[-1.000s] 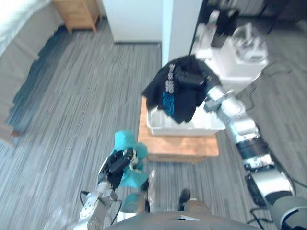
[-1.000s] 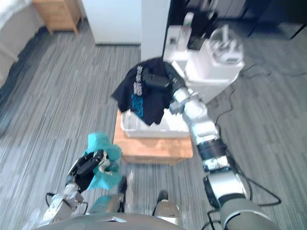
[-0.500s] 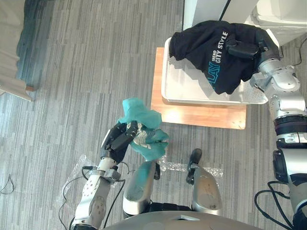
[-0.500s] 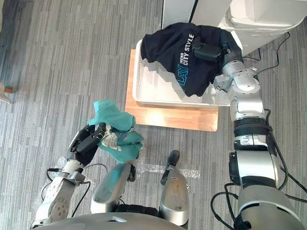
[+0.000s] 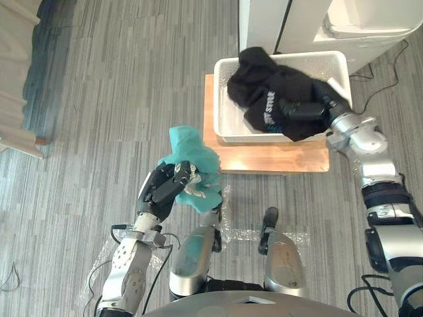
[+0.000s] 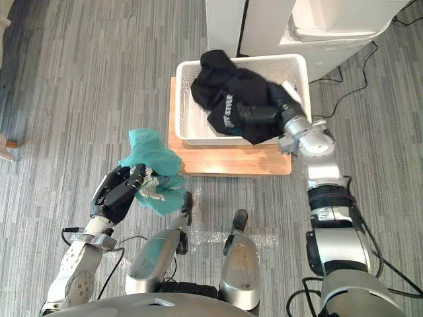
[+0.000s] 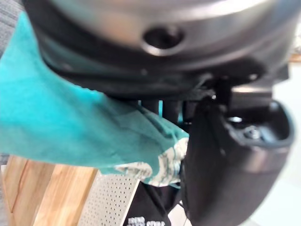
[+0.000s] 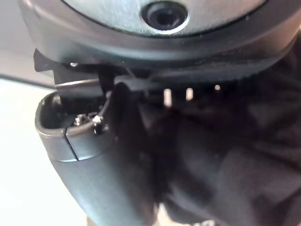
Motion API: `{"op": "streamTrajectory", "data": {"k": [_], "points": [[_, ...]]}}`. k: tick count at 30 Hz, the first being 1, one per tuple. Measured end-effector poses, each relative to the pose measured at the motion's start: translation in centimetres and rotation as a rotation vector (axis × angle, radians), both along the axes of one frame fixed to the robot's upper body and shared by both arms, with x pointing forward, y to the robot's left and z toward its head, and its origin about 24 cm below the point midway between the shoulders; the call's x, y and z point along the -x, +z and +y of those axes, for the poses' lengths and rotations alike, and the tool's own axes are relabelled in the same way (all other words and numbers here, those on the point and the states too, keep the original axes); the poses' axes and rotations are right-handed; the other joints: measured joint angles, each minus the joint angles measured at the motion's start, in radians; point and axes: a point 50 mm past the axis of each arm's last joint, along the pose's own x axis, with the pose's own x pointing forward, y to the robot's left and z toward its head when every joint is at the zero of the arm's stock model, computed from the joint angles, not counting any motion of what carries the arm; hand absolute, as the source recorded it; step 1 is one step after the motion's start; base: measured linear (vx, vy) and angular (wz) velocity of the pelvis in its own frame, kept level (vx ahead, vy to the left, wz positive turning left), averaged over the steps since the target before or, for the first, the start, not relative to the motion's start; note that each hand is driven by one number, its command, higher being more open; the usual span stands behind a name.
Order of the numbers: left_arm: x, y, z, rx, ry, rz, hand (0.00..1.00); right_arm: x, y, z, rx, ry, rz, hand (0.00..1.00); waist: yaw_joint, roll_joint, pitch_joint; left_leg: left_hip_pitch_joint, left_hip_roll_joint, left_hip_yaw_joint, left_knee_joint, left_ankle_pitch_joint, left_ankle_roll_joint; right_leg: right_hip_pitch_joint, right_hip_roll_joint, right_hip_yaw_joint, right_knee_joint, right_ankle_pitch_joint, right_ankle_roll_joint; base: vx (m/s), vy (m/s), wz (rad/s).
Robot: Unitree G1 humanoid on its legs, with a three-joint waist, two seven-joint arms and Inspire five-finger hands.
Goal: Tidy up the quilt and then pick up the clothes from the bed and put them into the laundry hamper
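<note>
Has lowered the shirt (image 5: 264, 99) into the hamper (image 5: 316, 65), part of it still draped over its rim; still clamps it in the right robot hand (image 5: 301, 109), so needs only to let go. Keeps the teal cloth (image 5: 190, 149) bunched in the curled left robot hand (image 5: 160, 189) (next for the hamper, likely), held over the grey striped floor (image 5: 112, 86) just off the counter (image 5: 277, 158) corner. Shows a bed (image 5: 12, 99) edge far left and a white cabinet (image 5: 261, 26) behind the hamper.
</note>
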Motion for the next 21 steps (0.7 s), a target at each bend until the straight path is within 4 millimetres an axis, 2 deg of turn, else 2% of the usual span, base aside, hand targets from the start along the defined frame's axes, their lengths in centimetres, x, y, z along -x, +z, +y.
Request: {"op": "streamTrajectory", "data": {"k": [2,4,7,13,14,15,17,18,20,21], "points": [[-0.4,0.4,-0.1,-0.002,-0.005,-0.022,0.0,-0.1,-0.3,0.4,0.05,-0.017,-0.002,1.0,-0.003,0.003,-0.002,0.007,0.001,0.001,0.0,-0.001,0.001,0.008,0.001,0.0,-0.003,0.001,0.001,0.01,-0.012,-0.03],[-0.8,1.8,-0.3,-0.003,-0.017,-0.082,0.0,-0.2,-0.4,0.5,0.088,-0.049,-0.017,1.0,-0.002,0.003,-0.003,0.016,0.006,0.001,0.0,-0.001,0.002,0.026,0.009,0.002,-0.025,0.013,0.001,0.01,-0.018,-0.01],[-1.2,3.6,-0.4,-0.02,-0.028,-0.171,0.0,-0.3,-0.4,0.8,0.087,-0.077,-0.049,1.0,0.001,0.004,-0.009,0.019,0.014,0.004,0.0,-0.001,0.002,0.041,0.016,0.002,-0.057,0.029,-0.002,0.01,-0.03,-0.04],[-1.7,6.0,-0.1,-0.106,-0.054,-0.299,0.0,-0.3,-0.1,0.7,0.109,-0.145,-0.097,1.0,-0.002,-0.003,-0.035,0.046,0.022,0.019,-0.001,-0.011,-0.005,0.086,0.033,0.009,-0.113,0.055,-0.003,0.03,-0.037,-0.09],[-1.4,7.2,0.1,-0.115,-0.055,-0.355,0.0,0.2,-0.3,0.6,0.153,-0.181,-0.117,1.0,0.001,-0.014,-0.075,0.047,0.024,0.032,-0.001,-0.019,-0.007,0.087,0.04,0.024,-0.129,0.059,-0.001,0.05,-0.027,-0.18],[-1.4,7.4,0.2,-0.117,-0.055,-0.367,0.0,0.3,-0.4,0.6,0.161,-0.188,-0.123,1.0,0.001,-0.015,-0.082,0.049,0.024,0.035,-0.001,-0.021,-0.007,0.088,0.04,0.026,-0.132,0.06,-0.001,0.07,-0.039,-0.25],[-1.1,9.8,1.0,-0.16,-0.042,-0.474,0.0,1.9,-0.7,0.3,0.159,-0.24,-0.179,1.0,0.0,-0.042,-0.133,0.073,0.029,0.069,-0.001,-0.041,-0.01,0.103,0.045,0.057,-0.15,0.063,-0.001,0.09,-0.038,-0.37],[-1.0,10.1,1.1,-0.167,-0.04,-0.484,0.0,2.1,-0.8,0.3,0.156,-0.247,-0.183,1.0,-0.002,-0.046,-0.14,0.076,0.03,0.074,-0.001,-0.043,-0.01,0.105,0.045,0.06,-0.153,0.063,0.0,0.1,-0.031,-0.45],[-1.4,11.1,1.5,-0.203,-0.044,-0.526,0.0,3.2,-1.4,-0.7,0.148,-0.294,-0.184,1.0,-0.009,-0.062,-0.184,0.091,0.033,0.095,-0.001,-0.054,-0.013,0.113,0.045,0.082,-0.164,0.064,0.002,0.09,-0.022,-0.33],[-1.8,11.8,1.7,-0.224,-0.047,-0.552,0.0,3.8,-1.8,-1.8,0.139,-0.345,-0.172,1.0,-0.025,-0.077,-0.204,0.116,0.035,0.109,-0.001,-0.065,-0.017,0.136,0.045,0.09,-0.177,0.065,0.003,0.07,-0.014,-0.3]]}}
